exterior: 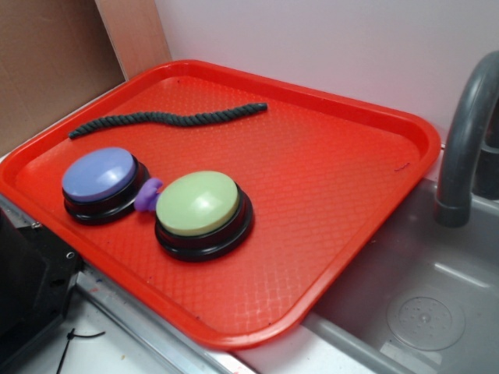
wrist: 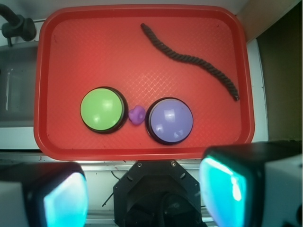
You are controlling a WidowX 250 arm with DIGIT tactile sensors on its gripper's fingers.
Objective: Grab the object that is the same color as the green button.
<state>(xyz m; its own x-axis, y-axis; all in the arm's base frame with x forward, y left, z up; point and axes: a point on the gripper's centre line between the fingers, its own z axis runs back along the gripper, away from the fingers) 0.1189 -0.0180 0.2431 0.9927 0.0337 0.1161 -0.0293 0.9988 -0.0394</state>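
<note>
From the wrist view I see the green rope (wrist: pixel 189 60) lying flat on the red tray (wrist: pixel 142 150), far ahead of my gripper (wrist: pixel 142 194) and off to the right. Its long axis runs diagonally: one end points toward the tray's far edge near the middle, the other toward the near right edge, with a gentle wave along the way. It touches nothing else.

Nearer to me, the green button (wrist: pixel 100 109) sits slightly left of centre and the purple button (wrist: pixel 171 119) slightly right, with a small purple piece (wrist: pixel 137 114) wedged between them; its shape is hard to make out.

My gripper hangs above the tray's near edge, empty, fingers spread wide. The finger pads (wrist: pixel 222 189) are blurred and cut off by the frame. In the exterior view the gripper is out of shot, and a grey faucet (exterior: pixel 468 140) is cropped at the right.
</note>
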